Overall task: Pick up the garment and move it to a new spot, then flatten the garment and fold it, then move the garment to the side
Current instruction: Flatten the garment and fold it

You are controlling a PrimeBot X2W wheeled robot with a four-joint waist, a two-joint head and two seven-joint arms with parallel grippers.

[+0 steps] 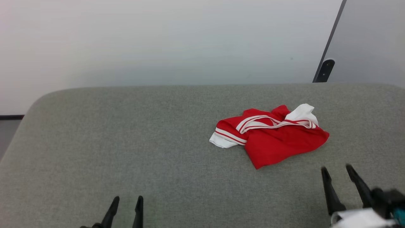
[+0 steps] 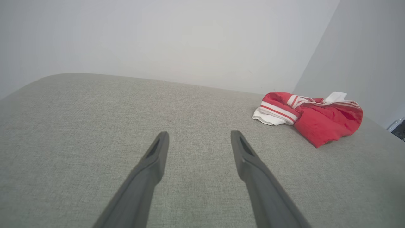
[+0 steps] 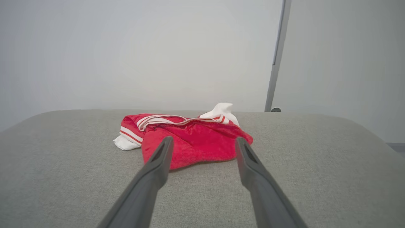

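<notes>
The garment point(image 1: 272, 139) lies crumpled in a heap right of centre on the grey padded surface point(image 1: 126, 142), red cloth with white sleeve ends and striped trim showing. My right gripper point(image 1: 337, 167) stands open at the lower right, a short way in front of the heap and apart from it. In the right wrist view the garment point(image 3: 193, 139) sits just beyond the open gripper point(image 3: 204, 141). My left gripper point(image 1: 128, 199) is open near the front edge, far to the left of the garment. In the left wrist view the garment point(image 2: 319, 115) lies off to the upper right of the open gripper point(image 2: 199, 134).
A pale wall rises behind the surface. A dark vertical strip with a black bracket point(image 1: 325, 69) stands at the back right. The surface's rounded back-left corner point(image 1: 41, 98) drops off to the floor.
</notes>
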